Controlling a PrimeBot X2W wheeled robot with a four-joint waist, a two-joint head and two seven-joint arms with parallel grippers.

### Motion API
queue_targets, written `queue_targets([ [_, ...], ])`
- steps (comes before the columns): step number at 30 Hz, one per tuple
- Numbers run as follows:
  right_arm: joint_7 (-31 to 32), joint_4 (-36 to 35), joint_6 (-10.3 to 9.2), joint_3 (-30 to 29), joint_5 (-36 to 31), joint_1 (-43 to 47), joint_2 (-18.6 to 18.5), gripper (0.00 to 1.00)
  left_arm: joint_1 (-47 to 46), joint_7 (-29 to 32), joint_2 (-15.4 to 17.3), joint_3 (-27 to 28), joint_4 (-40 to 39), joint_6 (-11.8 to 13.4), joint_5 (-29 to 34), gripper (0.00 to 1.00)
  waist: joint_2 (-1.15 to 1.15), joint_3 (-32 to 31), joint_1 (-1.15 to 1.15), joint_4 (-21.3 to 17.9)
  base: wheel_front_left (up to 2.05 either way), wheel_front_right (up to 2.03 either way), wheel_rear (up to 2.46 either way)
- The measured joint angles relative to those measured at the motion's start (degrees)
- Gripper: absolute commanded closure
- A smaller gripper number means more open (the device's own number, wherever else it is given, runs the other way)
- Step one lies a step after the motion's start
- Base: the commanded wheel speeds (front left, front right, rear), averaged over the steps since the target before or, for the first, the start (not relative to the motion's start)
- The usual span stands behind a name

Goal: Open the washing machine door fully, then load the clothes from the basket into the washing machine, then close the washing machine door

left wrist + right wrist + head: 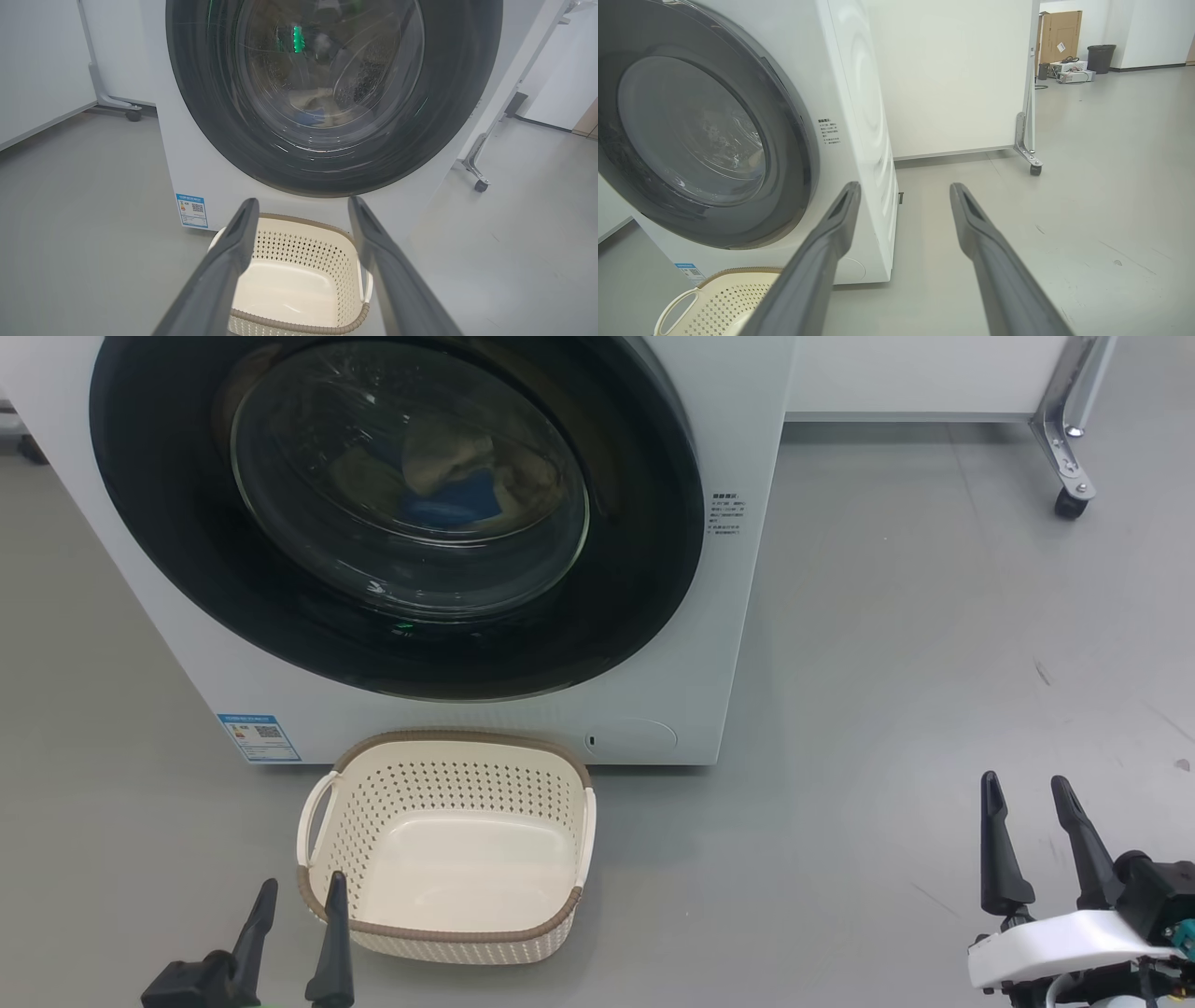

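Two open grippers is what you have, and neither holds anything: the left gripper (304, 879) has its two long dark fingers spread wide, and so does the right gripper (1025, 777). Your main worry, as I judge it, is the latch. The large round door with its wide glossy black rim and bulging clear glass centre (401, 513) sits closed against the front of the big white front-loading washing machine (738, 476). In the right wrist view it looks flush, but you cannot tell whether it has caught, and a door merely resting there could swing out again. Your second risk is the small cream perforated plastic basket with the brown woven-look rim (448, 739), which stands just in front of the washing machine, below the door. The left gripper's fingertips are in the air above and short of the basket, clear of its rim, but a forward and downward move of that arm could hook the rim or shove the basket into the machine's front. The soft cream-yellow clothes with blue trim (448, 467) lie inside the washing machine, dim through the glass, and the basket looks empty, so loading seems done. The door is ahead of your left gripper, beyond the basket and well apart from it. Your right gripper is off to the right of the washing machine's front, farther back than the basket, well apart from door and clothes alike.
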Motion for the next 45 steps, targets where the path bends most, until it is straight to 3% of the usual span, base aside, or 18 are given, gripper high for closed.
queue_targets([
  [29, 0.01, 0.0, 0.0, -0.52, -0.75, 1.1, 0.63, 0.0, 0.14, 0.0, -0.25, 0.77, -1.27, 0.0, 1.6, 0.0, 0.0, 0.4, 0.0, -0.68, 0.0, 0.0, 0.0],
  [30, 0.01, 0.01, 0.0, -0.53, -0.75, 1.1, 0.67, 1.0, 0.16, 0.0, -0.25, 0.7, -1.29, 0.0, 1.69, 1.0, 0.0, 0.4, 0.0, -0.7, 0.0, 0.0, 0.0],
  [39, 0.05, 3.91, 0.01, 0.05, -0.24, 2.32, 2.34, 1.0, 1.2, 0.01, -1.31, 0.1, 1.97, 0.01, 1.36, 1.0, 0.0, 0.4, 0.0, -0.76, 0.0, 0.0, 0.0],
  [45, 0.09, 3.58, 0.01, 0.57, 3.44, 2.32, 2.33, 1.0, 1.55, 0.02, -1.32, -0.15, 1.02, 0.01, -2.44, 1.0, 0.0, 0.37, 0.0, -0.99, 0.0, 0.0, 0.0],
])
